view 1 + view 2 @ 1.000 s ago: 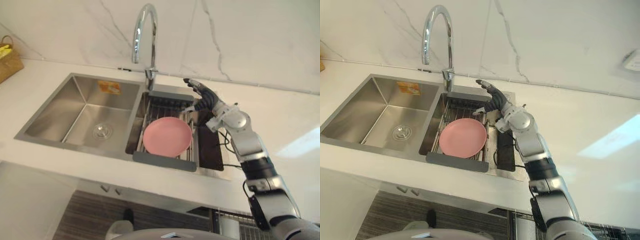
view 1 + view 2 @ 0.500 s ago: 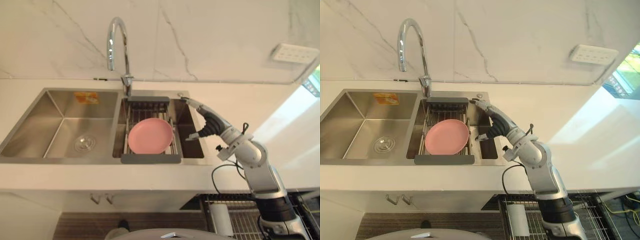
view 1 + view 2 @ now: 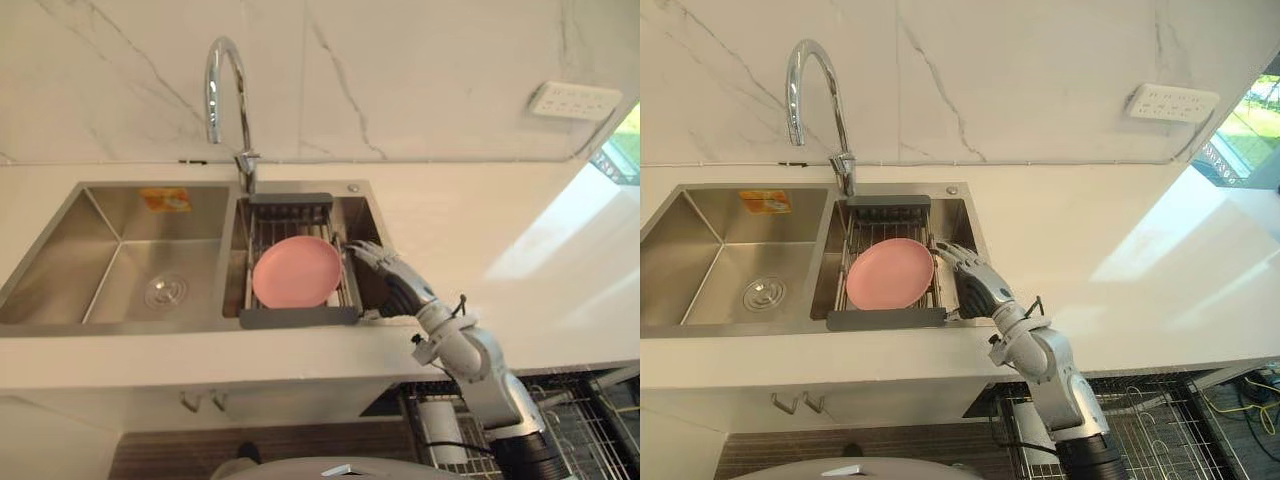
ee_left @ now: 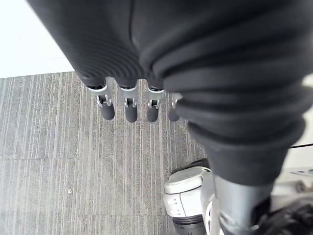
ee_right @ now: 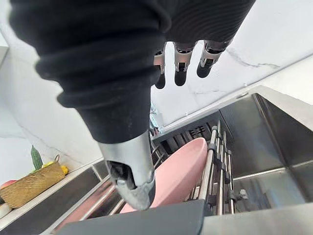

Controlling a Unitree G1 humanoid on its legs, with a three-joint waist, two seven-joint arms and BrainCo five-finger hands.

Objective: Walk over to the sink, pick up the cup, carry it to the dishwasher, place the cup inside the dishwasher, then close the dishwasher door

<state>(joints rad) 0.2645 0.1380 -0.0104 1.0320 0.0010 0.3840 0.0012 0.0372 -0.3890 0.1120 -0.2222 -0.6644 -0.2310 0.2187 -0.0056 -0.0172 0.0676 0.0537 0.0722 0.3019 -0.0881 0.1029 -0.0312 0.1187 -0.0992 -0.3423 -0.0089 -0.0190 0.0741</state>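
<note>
My right hand (image 3: 393, 280) hangs open over the right end of the steel sink (image 3: 120, 215), just right of the drying rack (image 3: 300, 316). Its fingers (image 5: 180, 68) are straight and point toward the back wall, with the thumb (image 5: 133, 182) held apart and nothing in it. A pink plate (image 3: 297, 271) lies in the rack, close to the fingertips but not touched. The strip of basin beside the rack is partly hidden by the hand. My left hand (image 4: 129, 105) hangs open over the striped grey floor, fingers straight.
A tall chrome tap (image 3: 222, 90) stands behind the sink's divider. White counter (image 3: 480, 230) runs right, with a wall socket (image 3: 572, 100) above. Below the counter's right part an open wire dishwasher rack (image 3: 1160, 420) shows. A woven basket (image 5: 29, 183) sits far left.
The camera has swung, shifting the whole picture. My right hand has come down from the sink's back right corner toward its front, beside the rack, and the arm sits lower.
</note>
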